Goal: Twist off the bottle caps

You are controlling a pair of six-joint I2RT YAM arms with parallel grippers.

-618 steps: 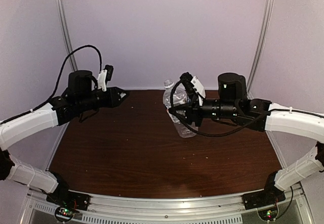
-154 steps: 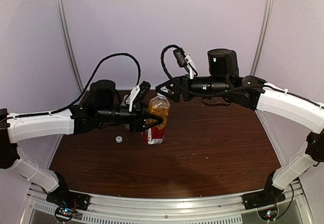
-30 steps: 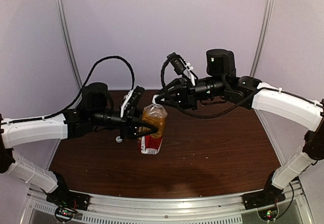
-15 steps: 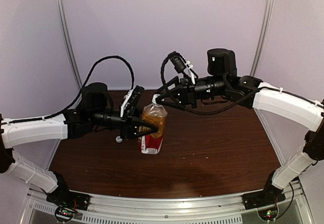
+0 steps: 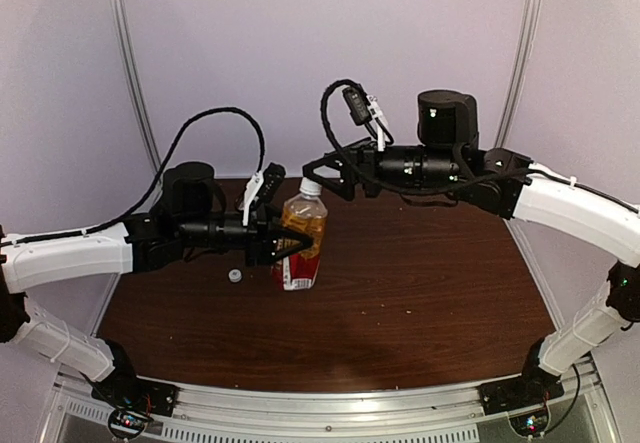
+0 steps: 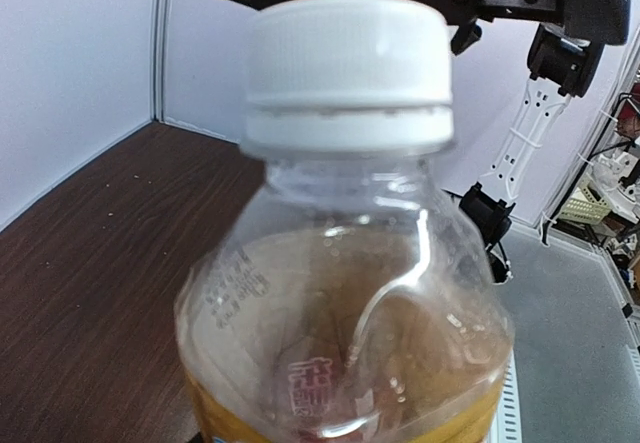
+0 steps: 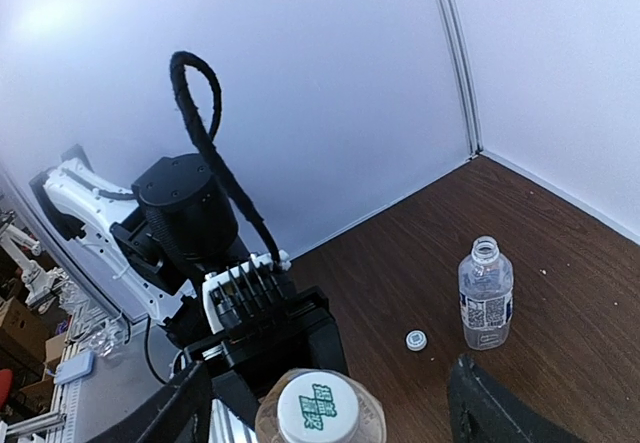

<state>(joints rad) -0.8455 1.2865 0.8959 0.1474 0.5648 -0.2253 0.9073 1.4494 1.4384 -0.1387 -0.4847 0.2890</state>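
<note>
The left tool (image 5: 283,246) clamps the amber bottle (image 5: 300,243) left of the worktop's (image 5: 420,293) centre while the right tool (image 5: 320,176) hangs open over its white cap (image 5: 312,187), so next it likely must lower, pinch and twist

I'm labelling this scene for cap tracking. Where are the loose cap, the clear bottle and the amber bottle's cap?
loose cap (image 7: 415,340): right wrist view, middle of the cap lying on the table.
clear bottle (image 7: 485,310): right wrist view, on its label.
amber bottle's cap (image 6: 348,58): left wrist view, on its side wall.
</note>
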